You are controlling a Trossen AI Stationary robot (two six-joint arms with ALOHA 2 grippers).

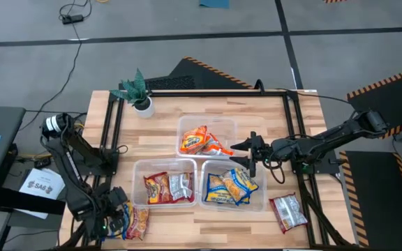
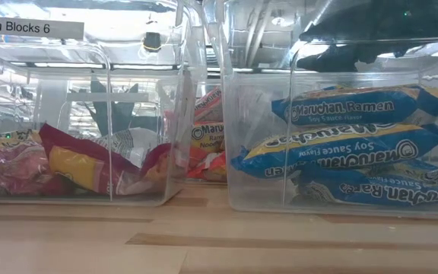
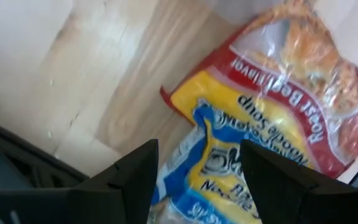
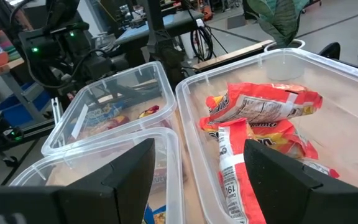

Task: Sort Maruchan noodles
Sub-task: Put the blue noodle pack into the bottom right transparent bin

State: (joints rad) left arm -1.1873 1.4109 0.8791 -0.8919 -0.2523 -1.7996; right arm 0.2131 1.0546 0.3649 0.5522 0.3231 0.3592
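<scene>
one red packet loose near table's front-right edge.

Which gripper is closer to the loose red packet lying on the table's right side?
Right. The right gripper hovers open between the tubs, up and inward from the loose red packet. The left gripper is across the table, open over packets at the near-left corner.

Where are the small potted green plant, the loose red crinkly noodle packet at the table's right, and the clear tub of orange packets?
potted green plant [image 1: 137, 90], high view, leaves.
loose red packet [image 1: 287, 212], high view, packet middle.
clear tub of orange packets [image 1: 184, 125], high view, left rim.
</scene>
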